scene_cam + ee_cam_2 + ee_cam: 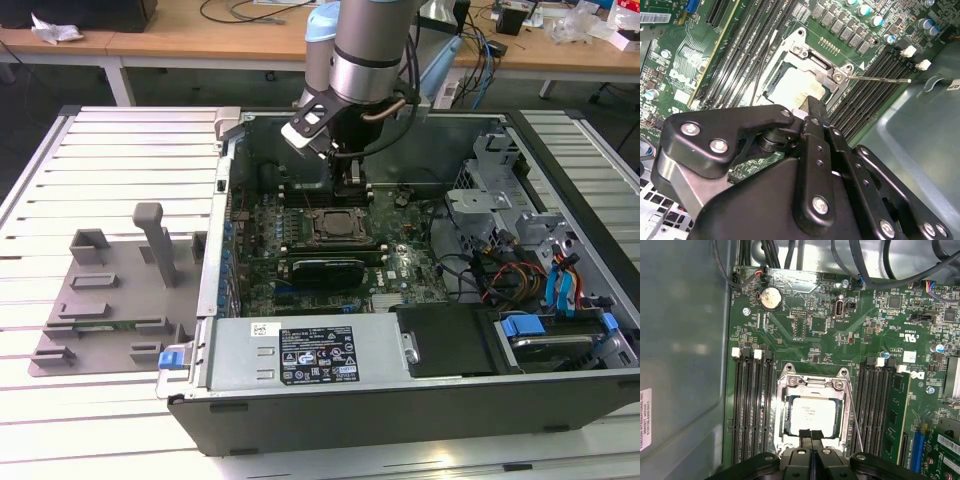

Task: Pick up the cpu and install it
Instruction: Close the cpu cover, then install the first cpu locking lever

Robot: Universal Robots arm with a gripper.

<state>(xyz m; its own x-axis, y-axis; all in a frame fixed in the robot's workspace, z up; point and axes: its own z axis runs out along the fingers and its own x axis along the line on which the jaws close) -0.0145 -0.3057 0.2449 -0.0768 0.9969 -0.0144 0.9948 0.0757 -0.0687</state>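
cpu (810, 412) lying flat inside socket frame (812, 384), silvery top facing up. Gripper (810, 434) sitting at cpu's edge, fingers pressing together, not clamping cpu; contact unclear. Arm (370, 50) reaching straight down into computer case (400, 425), wrist pointing at motherboard (400, 265). Thin lever (854, 415) running alongside frame. Memory slots (752, 405) flanking socket. In exterior view, white printed label (318, 355) sitting on power supply cover (240, 345), 6 o'clock from socket. Grey fixture plate (110, 300) resting on slatted table (130, 150), 9 o'clock from case.
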